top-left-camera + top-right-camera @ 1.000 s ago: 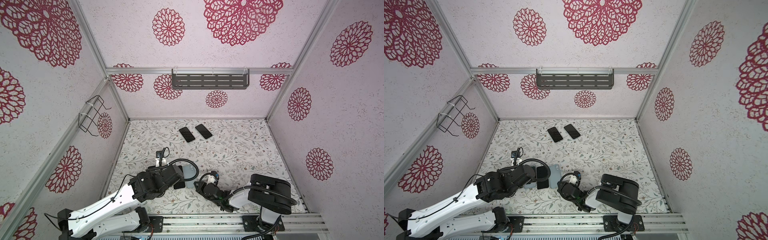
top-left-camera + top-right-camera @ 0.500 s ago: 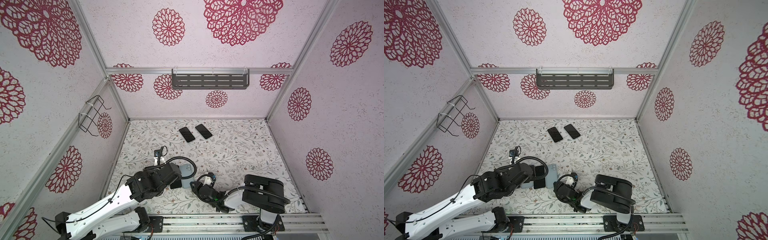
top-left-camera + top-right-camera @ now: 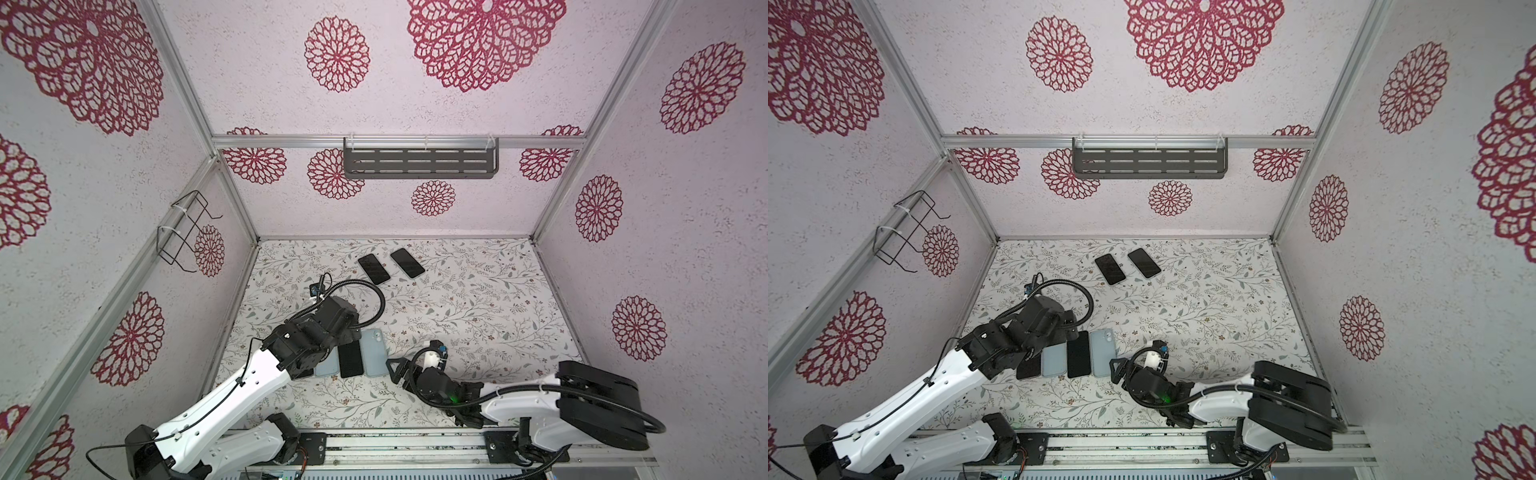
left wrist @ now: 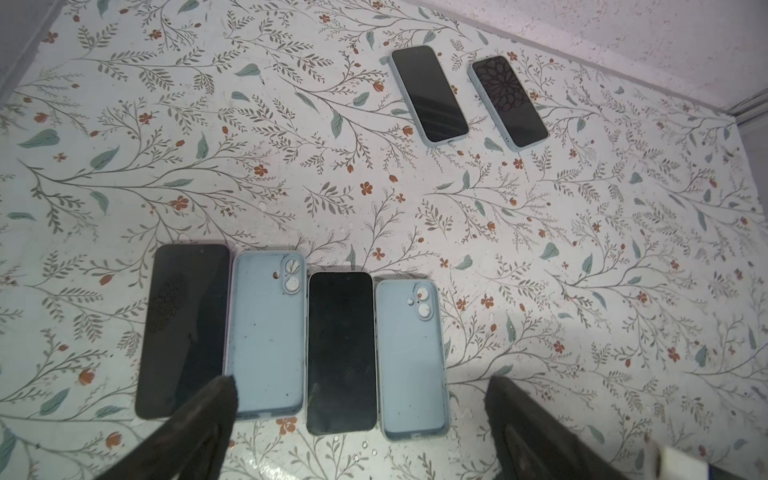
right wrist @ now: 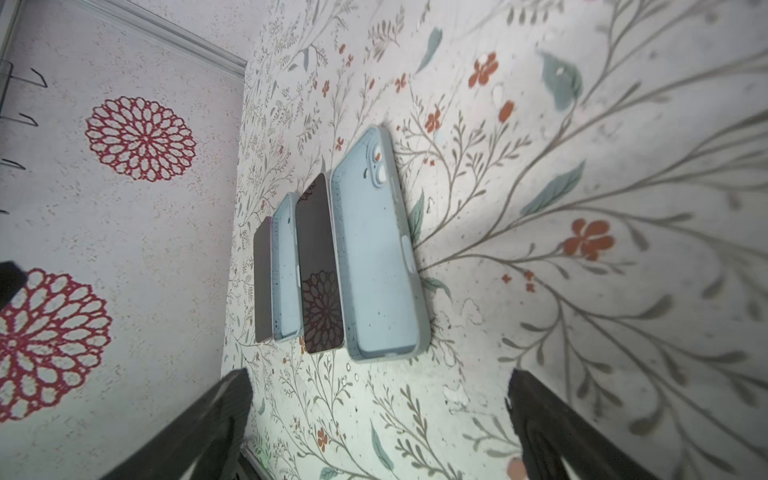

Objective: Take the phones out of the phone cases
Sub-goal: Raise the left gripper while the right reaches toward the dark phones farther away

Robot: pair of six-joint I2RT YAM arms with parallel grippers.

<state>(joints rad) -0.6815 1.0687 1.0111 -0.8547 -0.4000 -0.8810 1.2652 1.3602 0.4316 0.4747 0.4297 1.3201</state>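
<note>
Showing two bare phones (image 4: 340,353) lying beside two emptied cases (image 4: 411,357) near the arms, leaving two cased phones (image 4: 430,95) at the back, with left gripper (image 4: 359,386) and right gripper (image 5: 378,376) both gaping wide, gripping nothing.

In both top views the left arm (image 3: 249,382) hides the left gripper (image 4: 360,384) and most of the phone (image 3: 1029,369) beneath it. The arm's own body covers its fingers (image 4: 199,424).

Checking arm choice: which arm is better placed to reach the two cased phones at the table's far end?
Likely left. The left gripper, open, faces the cased phones in its wrist view; the right gripper, also open, points at the empty cases instead.
</note>
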